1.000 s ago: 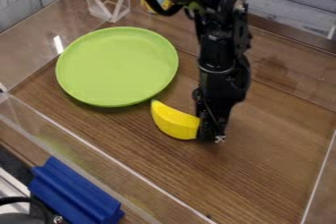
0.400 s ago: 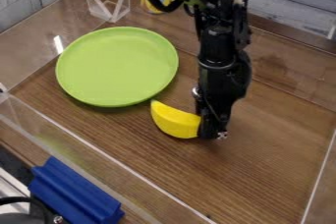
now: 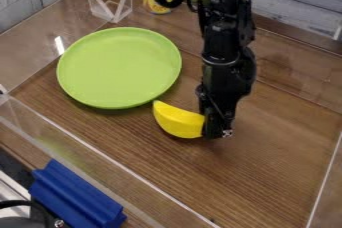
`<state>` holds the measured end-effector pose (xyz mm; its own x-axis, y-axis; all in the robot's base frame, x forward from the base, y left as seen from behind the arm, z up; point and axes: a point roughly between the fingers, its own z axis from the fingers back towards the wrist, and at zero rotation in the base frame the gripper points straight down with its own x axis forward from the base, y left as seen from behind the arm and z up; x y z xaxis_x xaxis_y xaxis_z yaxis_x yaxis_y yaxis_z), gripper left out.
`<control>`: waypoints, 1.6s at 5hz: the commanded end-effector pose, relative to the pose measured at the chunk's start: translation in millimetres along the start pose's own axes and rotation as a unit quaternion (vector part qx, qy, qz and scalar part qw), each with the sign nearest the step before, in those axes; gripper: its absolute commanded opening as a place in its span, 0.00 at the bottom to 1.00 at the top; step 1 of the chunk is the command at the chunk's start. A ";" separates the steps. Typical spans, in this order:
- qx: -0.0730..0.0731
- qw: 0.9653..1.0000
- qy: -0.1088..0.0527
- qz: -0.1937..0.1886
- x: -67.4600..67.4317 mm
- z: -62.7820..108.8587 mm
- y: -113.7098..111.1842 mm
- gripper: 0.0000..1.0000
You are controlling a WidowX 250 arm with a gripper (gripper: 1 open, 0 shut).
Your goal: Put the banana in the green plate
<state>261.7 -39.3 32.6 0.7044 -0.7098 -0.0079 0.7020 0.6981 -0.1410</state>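
The banana (image 3: 174, 121) is a short yellow crescent lying on the wooden table just below the right edge of the green plate (image 3: 118, 65). My gripper (image 3: 211, 128) points straight down from the black arm and is shut on the banana's right end, with the fingertips down at the table surface. The left part of the banana sticks out free toward the plate. The large, round, lime-green plate lies flat to the upper left with nothing on it.
A blue object (image 3: 75, 203) lies at the bottom left, outside a clear plastic wall (image 3: 94, 152) that borders the table. A clear stand (image 3: 112, 5) and a yellow object (image 3: 159, 0) sit at the back.
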 end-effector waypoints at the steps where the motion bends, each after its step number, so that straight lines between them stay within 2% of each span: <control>1: 0.023 0.999 -0.035 0.004 8.2 26.4 6.2 0.00; 3: 0.029 1.000 -0.011 -0.003 1.5 51.5 10.9 0.00; 4: 0.039 0.999 0.009 0.005 -11.1 75.6 21.0 0.00; 5: 0.047 0.998 0.022 0.027 -29.0 96.5 40.8 0.00; 6: 0.053 0.997 0.034 0.038 -53.9 104.4 57.9 0.00; 7: 0.060 0.996 0.035 0.057 -68.3 104.0 63.9 0.00; 8: 0.070 0.995 0.033 0.060 -72.5 95.1 68.5 0.00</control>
<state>265.8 65.2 103.1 0.7692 -0.6280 -0.1181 0.6277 0.7772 -0.0448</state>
